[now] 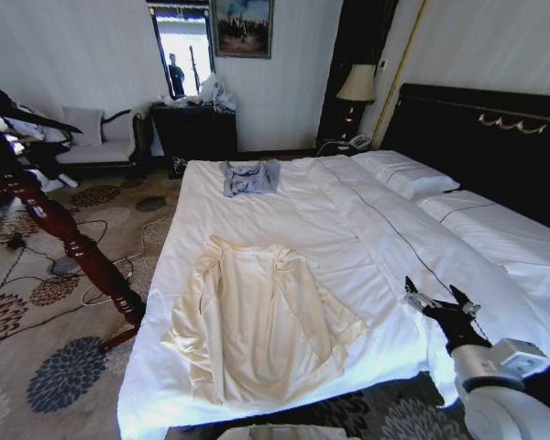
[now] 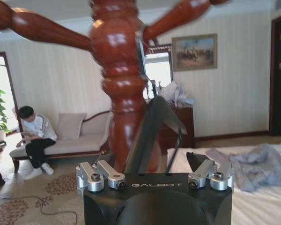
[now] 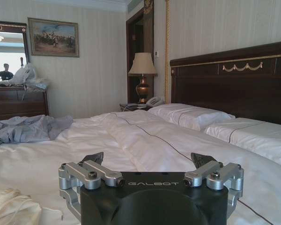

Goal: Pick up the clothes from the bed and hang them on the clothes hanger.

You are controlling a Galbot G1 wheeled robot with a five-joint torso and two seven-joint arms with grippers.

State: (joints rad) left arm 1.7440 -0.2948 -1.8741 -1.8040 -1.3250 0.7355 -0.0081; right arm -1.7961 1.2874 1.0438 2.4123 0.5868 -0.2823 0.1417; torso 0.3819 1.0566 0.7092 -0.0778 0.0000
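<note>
While the clothes point(image 1: 257, 321) lie spread flat on the bed point(image 1: 376, 238), the right claw point(image 1: 440, 301) hovers open beside them; the left claw point(image 2: 154, 171) (by the wooden pole point(image 2: 122, 93)) is closing on the clothes hanger point(image 2: 152, 126).

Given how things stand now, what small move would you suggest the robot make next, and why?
Probably move the right gripper across and down toward the near edge of the cream robe. The robe lies spread flat on the bed, untouched, while that gripper hovers open over the sheet beside it, holding nothing. The left gripper is up by the wooden pole, with the black hanger between its jaws.
</note>
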